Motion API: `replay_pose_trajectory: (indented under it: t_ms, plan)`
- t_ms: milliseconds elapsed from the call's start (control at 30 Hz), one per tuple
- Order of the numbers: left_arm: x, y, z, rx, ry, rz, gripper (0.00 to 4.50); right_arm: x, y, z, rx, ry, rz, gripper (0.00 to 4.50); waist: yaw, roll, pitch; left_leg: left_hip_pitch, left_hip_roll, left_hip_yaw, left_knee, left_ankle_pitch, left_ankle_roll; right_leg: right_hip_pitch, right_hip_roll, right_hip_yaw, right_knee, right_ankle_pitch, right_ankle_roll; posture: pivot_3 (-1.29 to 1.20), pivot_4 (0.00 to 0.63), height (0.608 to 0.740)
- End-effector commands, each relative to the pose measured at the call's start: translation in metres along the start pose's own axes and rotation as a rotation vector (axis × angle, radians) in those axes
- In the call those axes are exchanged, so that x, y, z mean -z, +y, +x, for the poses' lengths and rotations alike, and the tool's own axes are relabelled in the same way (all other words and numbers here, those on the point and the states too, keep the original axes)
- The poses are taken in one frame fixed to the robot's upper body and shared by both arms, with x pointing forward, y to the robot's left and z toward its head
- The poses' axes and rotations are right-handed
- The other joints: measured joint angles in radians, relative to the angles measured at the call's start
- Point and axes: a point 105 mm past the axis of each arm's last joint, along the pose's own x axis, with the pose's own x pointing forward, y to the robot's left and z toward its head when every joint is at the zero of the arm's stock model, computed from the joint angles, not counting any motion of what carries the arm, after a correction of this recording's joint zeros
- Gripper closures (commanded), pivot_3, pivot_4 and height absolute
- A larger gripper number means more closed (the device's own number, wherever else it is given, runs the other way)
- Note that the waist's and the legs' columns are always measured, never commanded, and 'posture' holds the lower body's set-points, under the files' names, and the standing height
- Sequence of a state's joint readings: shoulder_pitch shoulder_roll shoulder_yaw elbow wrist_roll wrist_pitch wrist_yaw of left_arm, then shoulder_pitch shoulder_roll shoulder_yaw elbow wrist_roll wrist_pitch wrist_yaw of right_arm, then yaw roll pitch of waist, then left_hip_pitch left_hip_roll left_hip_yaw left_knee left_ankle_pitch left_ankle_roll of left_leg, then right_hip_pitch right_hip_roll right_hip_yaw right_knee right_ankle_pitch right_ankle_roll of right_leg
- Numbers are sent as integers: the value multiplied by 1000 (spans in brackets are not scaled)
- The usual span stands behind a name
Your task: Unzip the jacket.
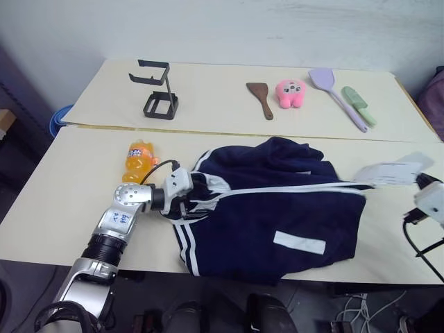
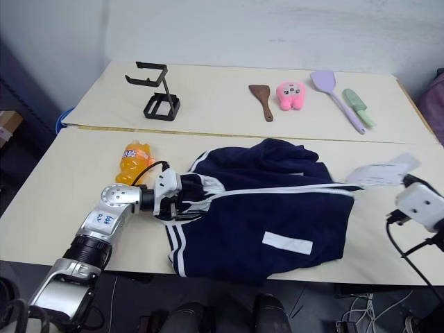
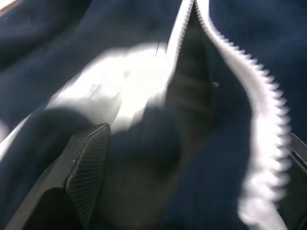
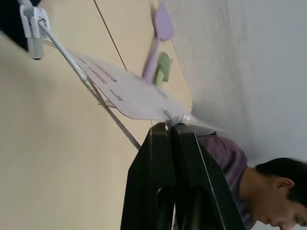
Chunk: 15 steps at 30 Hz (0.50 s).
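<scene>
Head view: jacket (image 1: 277, 215) lies crosswise, collar at left fingers (image 3: 86, 163) spread wide; right fingers (image 4: 175, 143) pinch a paper tag (image 4: 129, 96).

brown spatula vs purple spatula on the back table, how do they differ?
The brown spatula is short, dark and wood-coloured; the purple spatula is longer and pale lilac. The brown one lies left of the pink plush toy, the purple one right of it, beside a green tool. Both lie flat, blades toward the wall.
</scene>
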State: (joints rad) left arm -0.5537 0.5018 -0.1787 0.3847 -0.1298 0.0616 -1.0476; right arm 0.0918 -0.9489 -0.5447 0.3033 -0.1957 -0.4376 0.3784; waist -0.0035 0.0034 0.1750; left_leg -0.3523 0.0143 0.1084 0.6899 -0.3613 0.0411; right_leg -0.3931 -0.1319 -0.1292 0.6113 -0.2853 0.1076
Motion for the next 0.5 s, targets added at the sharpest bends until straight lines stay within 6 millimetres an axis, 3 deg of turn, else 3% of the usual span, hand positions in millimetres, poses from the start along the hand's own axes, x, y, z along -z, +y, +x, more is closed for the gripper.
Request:
replay_pose_trajectory:
  t_ms: [33,133,200,267,367,500]
  plan:
    - [40,-13,-4,31,147,-71,0,24,-37,-14,128,87,-40,4487,-1,1,-1,2,0,0,-1,0,0,2,0,0,-3,0,0,0,150,740]
    - [39,-12,-5,22,136,-76,0,28,-36,-14,131,73,6,4487,-1,2,-1,2,1,0,-2,0,-1,2,-2,8,-3,0,0,0,150,740]
    - [36,-12,-5,31,118,-62,0,16,-22,-9,85,-5,129,4487,-1,4,-2,2,1,0,-2,0,-1,1,-1,9,-3,0,0,0,150,740]
    - [31,-13,-6,45,84,-60,0,1,5,-6,-48,-73,322,4487,-1,4,-2,2,1,0,-3,0,-1,2,-1,9,-4,0,0,0,150,740]
    - [16,-9,-14,40,19,-74,0,-17,28,-12,-178,-131,461,3826,-1,4,-3,2,3,0,-3,0,-2,2,-1,9,-2,0,0,0,150,740]
    - [-13,-13,-37,90,-98,-115,0,-34,48,-39,-385,-173,633,2379,0,5,-3,1,3,0,-3,0,-2,0,0,9,-1,0,0,0,150,740]
